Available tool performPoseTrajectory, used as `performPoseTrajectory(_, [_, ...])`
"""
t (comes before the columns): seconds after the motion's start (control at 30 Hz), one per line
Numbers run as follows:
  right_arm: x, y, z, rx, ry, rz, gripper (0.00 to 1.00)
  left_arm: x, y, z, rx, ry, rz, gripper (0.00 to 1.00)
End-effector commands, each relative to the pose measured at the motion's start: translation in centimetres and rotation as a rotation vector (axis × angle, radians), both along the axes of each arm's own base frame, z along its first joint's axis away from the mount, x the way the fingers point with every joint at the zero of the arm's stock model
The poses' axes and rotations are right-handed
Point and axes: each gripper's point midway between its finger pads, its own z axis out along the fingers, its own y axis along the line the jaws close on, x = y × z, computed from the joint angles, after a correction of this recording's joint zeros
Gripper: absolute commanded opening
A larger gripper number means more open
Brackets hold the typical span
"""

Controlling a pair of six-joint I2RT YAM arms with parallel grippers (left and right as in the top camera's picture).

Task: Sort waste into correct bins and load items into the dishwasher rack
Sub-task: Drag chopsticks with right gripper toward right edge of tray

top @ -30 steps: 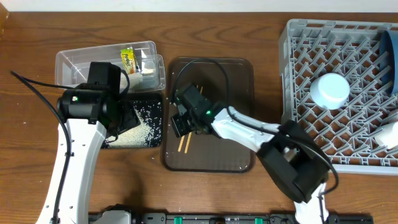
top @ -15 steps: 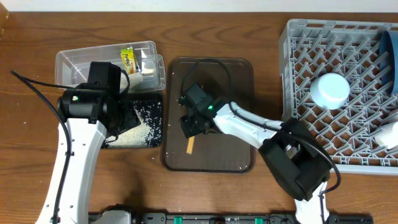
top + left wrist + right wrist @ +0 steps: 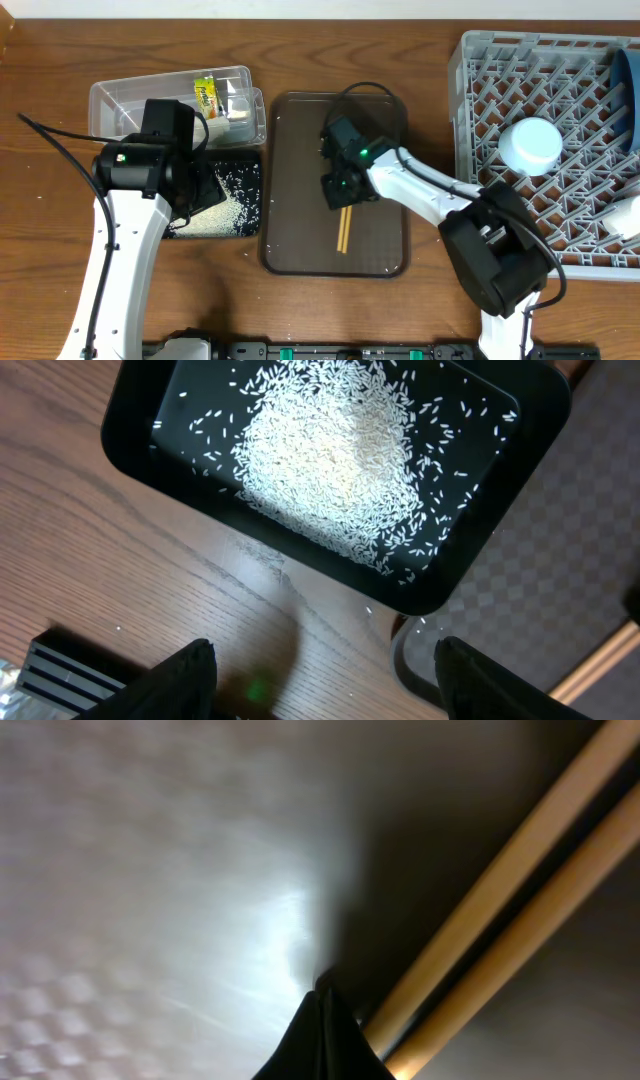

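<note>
Wooden table [image 3: 400, 50] bears clear bin [image 3: 130, 95] holding yellow-green wrapper [image 3: 205, 97], print unreadable.

The brown wooden table [image 3: 60, 60] holds a clear plastic box [image 3: 120, 100], a flat black tray [image 3: 140, 435], a big brown tray [image 3: 290, 250] and a big grey plastic rack [image 3: 465, 130].

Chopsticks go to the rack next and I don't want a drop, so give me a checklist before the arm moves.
1. Grip: right gripper shut beside chopsticks, not ok.
2. Pair: both sticks side by side, ok.
3. Clearance above brown tray: cannot tell.
4. Space: dishwasher rack has open grid beside white cup, ok.
5. Path: left gripper open, away at black tray, ok.
</note>
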Motion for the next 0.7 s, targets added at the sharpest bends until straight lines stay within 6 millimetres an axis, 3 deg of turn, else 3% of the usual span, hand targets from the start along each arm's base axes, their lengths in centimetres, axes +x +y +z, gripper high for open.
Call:
performPoseTrajectory(0.0, [0.7,-2.5,0.6,-0.066,-0.036,-0.025,0.01,-0.1,0.1,-0.4,-0.001,0.016,-0.005,0.73])
performPoseTrajectory(0.27, [1.3,-3.3,5.5,-0.039,-0.127,-0.047,0.02,-0.1,0.1,-0.4,-0.001,0.016,-0.005,0.73])
performPoseTrajectory(0.4, [2.1,-6.0,7.6,-0.126,-0.202,-0.17,0.05,-0.1,0.1,-0.4,0.0,0.016,-0.005,0.73])
performPoseTrajectory(0.5, [1.5,-8.4,7.3,-0.202,-0.173,-0.286,0.06,-0.1,0.1,-0.4,0.0,0.016,-0.005,0.73])
performPoseTrajectory(0.67, [-0.4,-9.9,4.7,-0.266,-0.064,-0.378,0.06,-0.1,0.1,-0.4,0.0,0.016,-0.005,0.73])
